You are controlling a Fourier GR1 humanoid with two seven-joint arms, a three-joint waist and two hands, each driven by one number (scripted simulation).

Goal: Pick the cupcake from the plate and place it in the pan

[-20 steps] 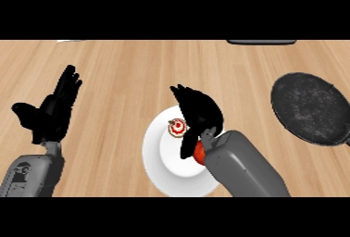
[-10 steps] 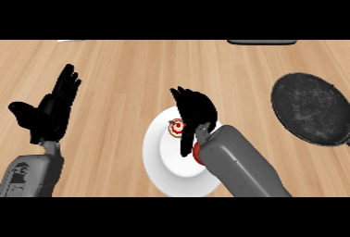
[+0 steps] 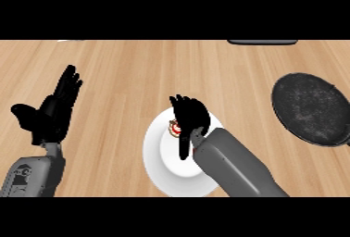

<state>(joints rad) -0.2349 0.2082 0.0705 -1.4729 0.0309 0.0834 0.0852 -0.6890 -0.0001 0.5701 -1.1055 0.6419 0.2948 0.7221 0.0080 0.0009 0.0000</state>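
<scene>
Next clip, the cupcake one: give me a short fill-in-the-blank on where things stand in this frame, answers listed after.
1. The cupcake sits on the white ____.
2. The hand over the plate is the robot's ____ hand.
3. The dark pan lies toward the view's ____ edge.
4. The left hand rests with its fingers ____.

Missing words: plate; right; right; open

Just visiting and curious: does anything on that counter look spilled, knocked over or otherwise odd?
Nothing stands out. The cupcake sits on the white plate, mostly hidden by the right hand above it. The dark pan lies flat at the right. The left hand rests open at the left.
</scene>
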